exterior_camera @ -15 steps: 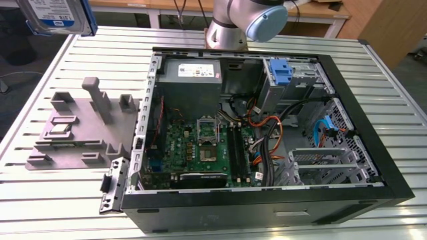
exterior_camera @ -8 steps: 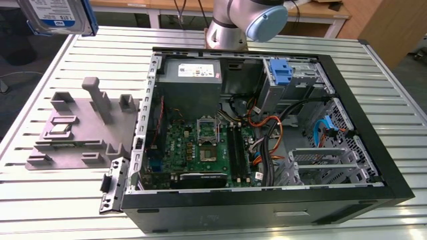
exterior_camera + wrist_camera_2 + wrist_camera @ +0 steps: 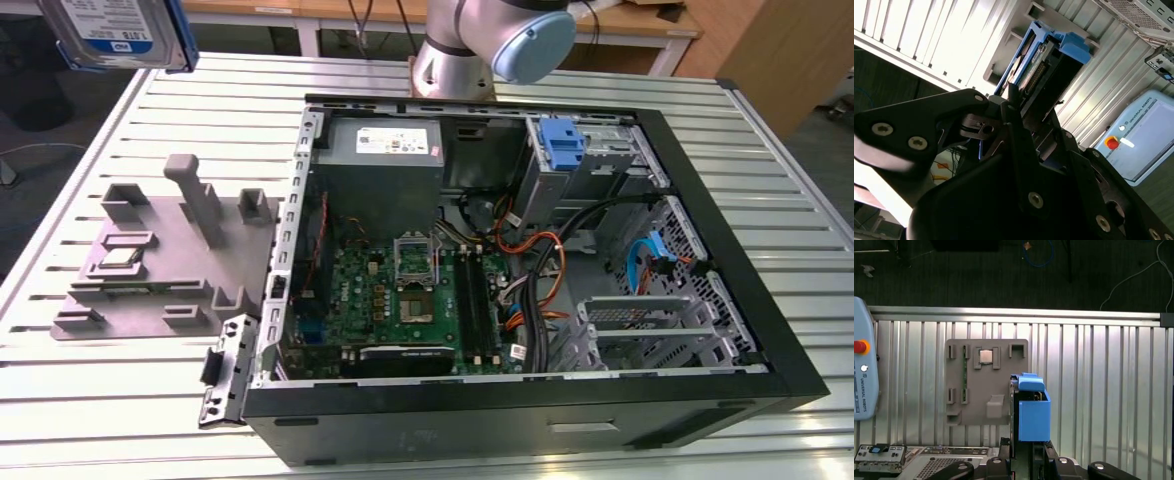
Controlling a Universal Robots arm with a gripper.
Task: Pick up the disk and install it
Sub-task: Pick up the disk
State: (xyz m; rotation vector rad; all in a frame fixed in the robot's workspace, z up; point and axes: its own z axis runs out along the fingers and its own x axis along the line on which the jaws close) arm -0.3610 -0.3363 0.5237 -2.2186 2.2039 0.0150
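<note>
Disk (image 3: 114,35) label-side toward the exterior view; second wrist view shows fingers (image 3: 1015,120) clamped on it

- The disk (image 3: 114,35) is silver-grey, with a blue-and-white label and a bright blue frame.
- End effector (image 3: 1024,444): black.
- Tabletop (image 3: 120,400): silvery metal, ribbed in parallel stripes.
- Holder plate (image 3: 147,260): plain matt grey.
- Computer case (image 3: 534,415): black outside, grey inside.
- Circuit board (image 3: 400,300): green.
- Cables (image 3: 554,255): orange, some black.
- Bracket (image 3: 561,145): bright blue.
- Control pad (image 3: 864,375): pale blue, red button.

The disk (image 3: 1031,414) wears smooth blue plastic; the table (image 3: 1104,390) is ribbed, shiny metal.
</note>
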